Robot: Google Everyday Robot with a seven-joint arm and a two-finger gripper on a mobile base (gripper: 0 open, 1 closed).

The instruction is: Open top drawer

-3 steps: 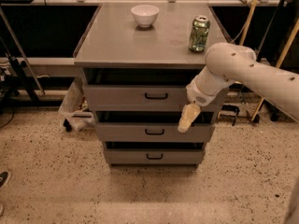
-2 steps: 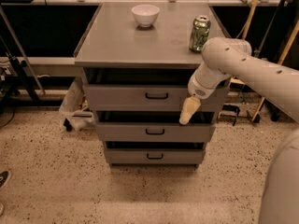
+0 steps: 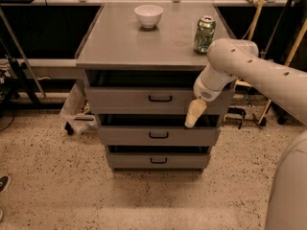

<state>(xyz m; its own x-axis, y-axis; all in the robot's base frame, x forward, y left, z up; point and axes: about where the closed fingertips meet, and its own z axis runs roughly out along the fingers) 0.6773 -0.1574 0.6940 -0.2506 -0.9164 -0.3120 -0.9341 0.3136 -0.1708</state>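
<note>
The top drawer is the widest grey drawer, just under the cabinet top, with a small black loop handle at its centre. It stands slightly out from the cabinet, with a dark gap above it. Two narrower grey drawers sit below, the middle drawer and the bottom drawer, with like handles. My gripper hangs in front of the right part of the top drawer's front, pointing down-left, to the right of the handle and below its level. It holds nothing that I can see.
On the cabinet top stand a white bowl at the back centre and a green can at the right. My white arm reaches in from the right. A clear plastic bin sits left of the cabinet. Poles lean at the right.
My arm and gripper have shifted slightly to the right along the top drawer's front. The drawers look as they did.
</note>
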